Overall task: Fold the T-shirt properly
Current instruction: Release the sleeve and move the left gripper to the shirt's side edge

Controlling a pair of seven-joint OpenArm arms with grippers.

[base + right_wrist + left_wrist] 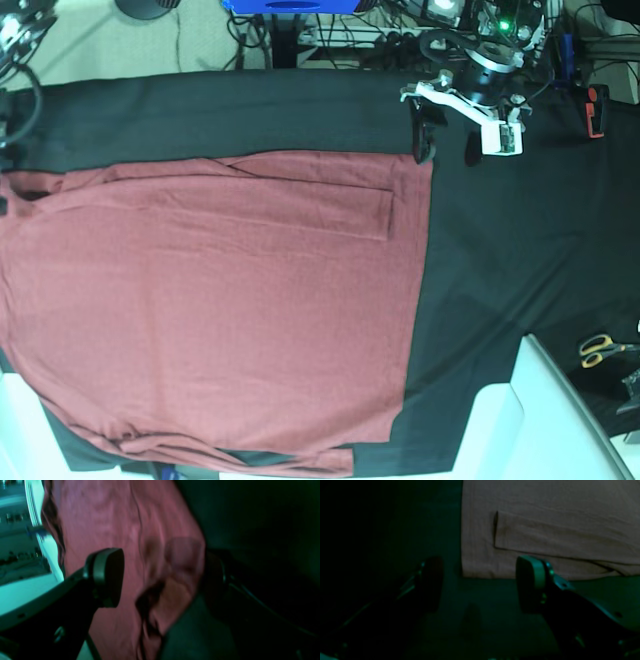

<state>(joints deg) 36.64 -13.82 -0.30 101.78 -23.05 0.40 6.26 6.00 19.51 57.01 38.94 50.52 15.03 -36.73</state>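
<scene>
The brick-red T-shirt (220, 320) lies spread flat on the black cloth (500, 250), one long sleeve (300, 205) folded across its body. My left gripper (447, 145) hovers at the shirt's far right corner, jaws open and empty. In the left wrist view that corner (475, 565) lies just beyond the gap of the left gripper (482, 585), and the sleeve cuff (500, 530) shows above it. In the right wrist view the right gripper (162, 580) stands wide open over wrinkled shirt fabric (105, 517) near its edge. I cannot make out the right gripper in the base view.
Yellow-handled scissors (600, 348) lie at the right edge. A white table corner (525, 405) juts out at lower right. A red-handled tool (595, 110) and cables sit at the back right. The pale table edge (37, 530) runs beside the shirt.
</scene>
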